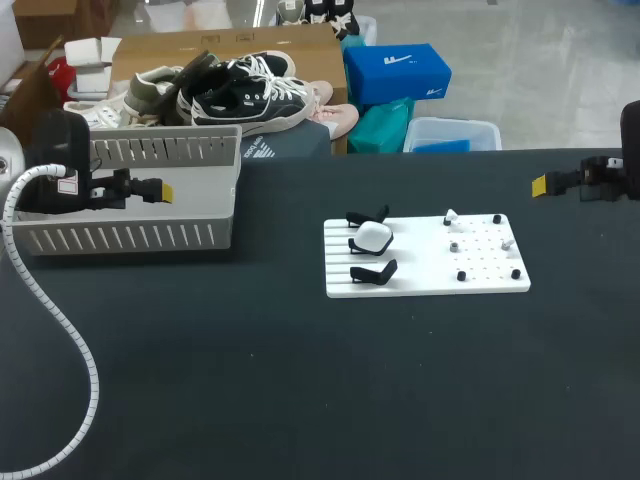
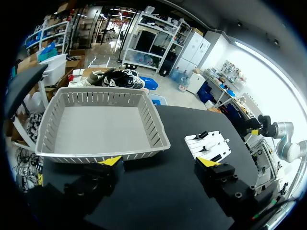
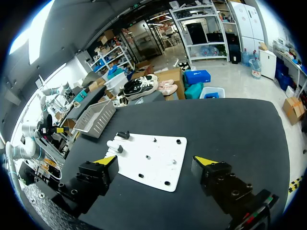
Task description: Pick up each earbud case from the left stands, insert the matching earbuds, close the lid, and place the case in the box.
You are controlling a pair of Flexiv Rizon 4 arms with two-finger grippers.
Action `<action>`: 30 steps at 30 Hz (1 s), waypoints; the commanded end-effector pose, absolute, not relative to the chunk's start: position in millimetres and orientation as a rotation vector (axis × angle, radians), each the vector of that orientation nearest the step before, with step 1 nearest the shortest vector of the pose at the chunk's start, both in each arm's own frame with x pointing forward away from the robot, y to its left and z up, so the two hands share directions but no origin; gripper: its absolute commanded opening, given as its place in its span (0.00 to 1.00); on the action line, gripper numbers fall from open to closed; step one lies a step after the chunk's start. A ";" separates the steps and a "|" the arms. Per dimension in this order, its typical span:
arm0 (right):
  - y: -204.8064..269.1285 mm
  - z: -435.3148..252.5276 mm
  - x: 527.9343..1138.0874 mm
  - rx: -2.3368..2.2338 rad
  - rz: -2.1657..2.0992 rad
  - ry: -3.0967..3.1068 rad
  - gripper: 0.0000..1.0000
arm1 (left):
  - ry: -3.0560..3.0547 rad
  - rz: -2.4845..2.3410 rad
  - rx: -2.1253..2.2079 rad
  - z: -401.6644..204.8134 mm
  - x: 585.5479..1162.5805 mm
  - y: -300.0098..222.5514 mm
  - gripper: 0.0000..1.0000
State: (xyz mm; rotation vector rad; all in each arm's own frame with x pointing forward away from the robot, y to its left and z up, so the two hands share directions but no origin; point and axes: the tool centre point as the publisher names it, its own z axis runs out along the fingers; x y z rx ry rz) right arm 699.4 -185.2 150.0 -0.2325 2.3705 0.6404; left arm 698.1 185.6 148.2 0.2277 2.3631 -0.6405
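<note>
- white earbud case point(image 1: 374, 236): judged light, rigid, slippery; best pinched across its sides
- left fingers point(image 2: 108, 165) and right fingers point(image 3: 204, 161) are spread, nothing held

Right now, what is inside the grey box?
Only the box's bare grey floor shows in the left wrist view, with nothing on it. A strip just behind its near wall is hidden.

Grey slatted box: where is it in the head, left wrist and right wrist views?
Head view: box at the picture's left, left of the white board.
Left wrist view: close ahead of the left hand, interior showing.
Right wrist view: beyond the white board, far from the right hand.
Shared landmark: the white board.
</note>
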 end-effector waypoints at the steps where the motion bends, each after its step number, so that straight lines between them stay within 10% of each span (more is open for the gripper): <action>1: -185.3 149.6 700.1 -0.233 0.640 2.371 1.00 | 2.370 -0.637 0.229 149.3 699.0 185.3 1.00; 30: -185.3 149.6 700.1 -0.233 0.640 2.371 1.00 | 2.344 -0.601 0.439 157.8 718.3 184.6 1.00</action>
